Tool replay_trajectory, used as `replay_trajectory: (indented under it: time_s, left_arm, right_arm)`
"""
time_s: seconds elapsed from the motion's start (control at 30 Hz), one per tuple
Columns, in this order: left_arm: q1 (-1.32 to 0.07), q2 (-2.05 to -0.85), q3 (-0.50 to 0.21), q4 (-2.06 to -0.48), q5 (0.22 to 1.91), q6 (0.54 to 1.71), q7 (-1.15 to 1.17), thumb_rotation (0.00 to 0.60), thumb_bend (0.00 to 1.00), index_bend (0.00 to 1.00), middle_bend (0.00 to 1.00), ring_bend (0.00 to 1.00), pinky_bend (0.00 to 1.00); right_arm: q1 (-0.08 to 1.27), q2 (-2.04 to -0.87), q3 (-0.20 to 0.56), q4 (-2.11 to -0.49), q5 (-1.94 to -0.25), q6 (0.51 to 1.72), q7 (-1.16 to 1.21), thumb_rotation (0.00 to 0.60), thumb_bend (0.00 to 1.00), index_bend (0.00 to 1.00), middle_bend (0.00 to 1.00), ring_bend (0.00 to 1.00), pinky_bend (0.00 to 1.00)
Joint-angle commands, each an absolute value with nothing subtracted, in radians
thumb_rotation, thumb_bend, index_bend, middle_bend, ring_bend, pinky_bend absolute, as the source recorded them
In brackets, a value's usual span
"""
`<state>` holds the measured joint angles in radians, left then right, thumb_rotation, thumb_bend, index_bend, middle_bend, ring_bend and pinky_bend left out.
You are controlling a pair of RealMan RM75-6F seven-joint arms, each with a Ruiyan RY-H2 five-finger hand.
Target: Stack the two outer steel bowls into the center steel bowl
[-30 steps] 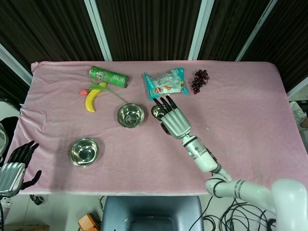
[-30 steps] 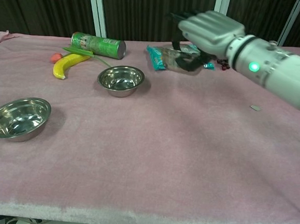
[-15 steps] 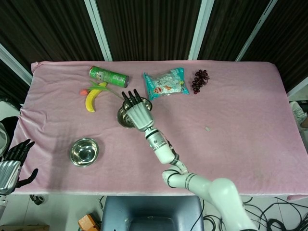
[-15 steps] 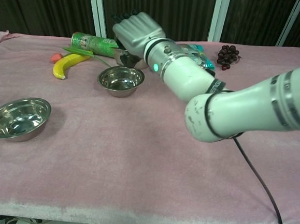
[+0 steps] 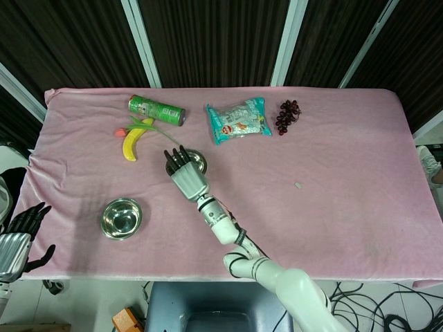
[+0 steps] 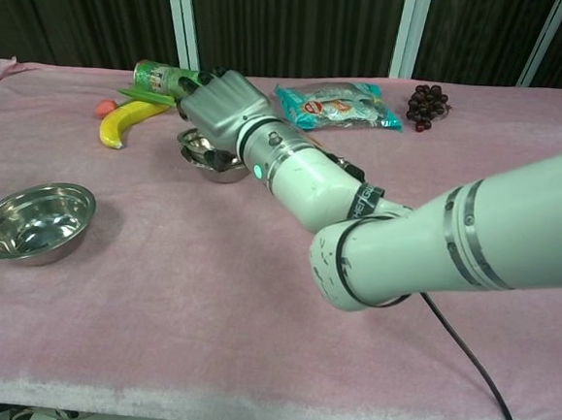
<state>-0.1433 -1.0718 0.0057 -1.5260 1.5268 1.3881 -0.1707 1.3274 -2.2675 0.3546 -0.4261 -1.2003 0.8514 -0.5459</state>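
- Right hand (image 5: 185, 174) of my rig sits over the center steel bowl (image 5: 196, 162) on the pink desk (image 5: 346, 166), fingers curled down at the rim; whether it grips a bowl I cannot tell
- Left hand (image 5: 17, 242) hangs off the desk's near-left edge, fingers spread, holding nothing
- Outer steel bowl (image 6: 34, 222) stands alone at near left; banana (image 5: 131, 144) and green can (image 5: 156, 111) lie behind
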Motion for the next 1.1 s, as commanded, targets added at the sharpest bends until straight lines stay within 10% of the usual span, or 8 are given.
replay_trajectory:
  time_s: [0.03, 0.3, 0.5, 0.7, 1.1]
  left_arm:
    - [-0.144, -1.076, 0.007, -1.532, 1.527, 1.386, -0.154, 0.6, 0.38, 0.0, 0.0, 0.0, 0.1]
    - [-0.152, -1.084, 0.018, -1.544, 1.569, 1.394, -0.13, 0.6, 0.38, 0.0, 0.0, 0.0, 0.1]
    - [-0.194, -1.14, 0.044, -1.511, 1.674, 1.381, -0.192, 0.6, 0.38, 0.0, 0.0, 0.0, 0.1]
    - [-0.218, -1.318, 0.013, -1.435, 1.667, 1.371, -0.082, 0.6, 0.39, 0.01, 0.0, 0.0, 0.1]
    - [-0.232, -1.572, -0.018, -1.195, 1.583, 1.344, 0.034, 0.6, 0.38, 0.11, 0.0, 0.0, 0.09]
  right_arm:
    - [1.277, -2.236, 0.332, -0.477, -1.218, 0.893, -0.539, 0.6, 0.41, 0.03, 0.0, 0.0, 0.0]
    - [0.95, -1.798, 0.172, -1.205, -1.315, 1.147, -0.59, 0.6, 0.38, 0.0, 0.0, 0.0, 0.0]
    - [0.609, -1.351, -0.105, -1.769, -1.46, 1.455, -0.63, 0.6, 0.39, 0.0, 0.0, 0.0, 0.0]
    - [0.334, -1.249, -0.278, -1.639, -1.612, 1.733, -0.359, 0.6, 0.39, 0.0, 0.0, 0.0, 0.0]
    - [0.181, -1.221, -0.238, -1.447, -1.606, 1.776, -0.049, 0.6, 0.39, 0.0, 0.0, 0.0, 0.0]
